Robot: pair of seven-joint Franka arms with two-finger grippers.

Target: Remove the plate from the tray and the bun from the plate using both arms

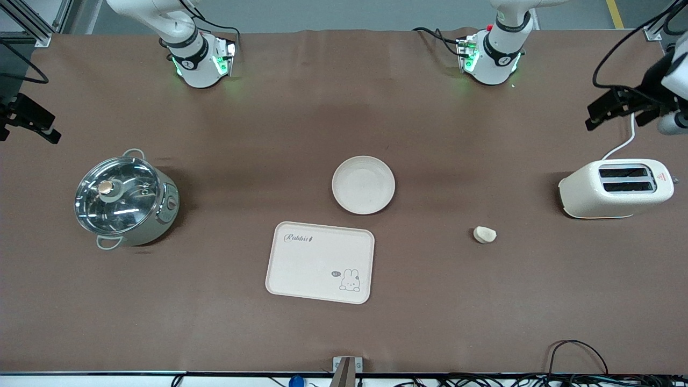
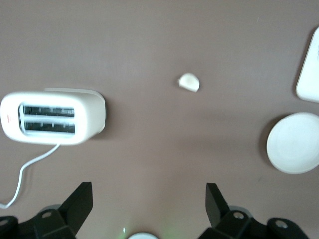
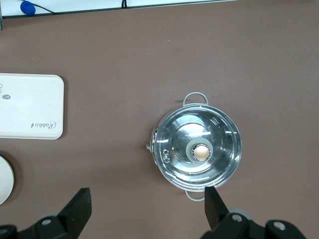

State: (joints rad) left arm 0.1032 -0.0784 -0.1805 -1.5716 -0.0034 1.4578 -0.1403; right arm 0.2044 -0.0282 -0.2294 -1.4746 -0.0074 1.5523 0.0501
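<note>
The round cream plate (image 1: 363, 185) lies on the brown table mid-way along it, close to the rectangular rabbit tray (image 1: 320, 262), which lies nearer to the front camera. The small pale bun (image 1: 484, 234) lies on the bare table between the tray and the toaster. The plate (image 2: 294, 143) and the bun (image 2: 189, 82) also show in the left wrist view. My left gripper (image 2: 148, 193) (image 1: 597, 114) is open and empty, high over the table by the toaster. My right gripper (image 3: 147, 198) (image 1: 37, 126) is open and empty, high over the table by the pot. A sliver of the plate (image 3: 4, 179) shows in the right wrist view.
A white two-slot toaster (image 1: 615, 188) with its cord stands toward the left arm's end. A steel pot with a glass lid (image 1: 124, 196) stands toward the right arm's end. Cables run along the table's near edge.
</note>
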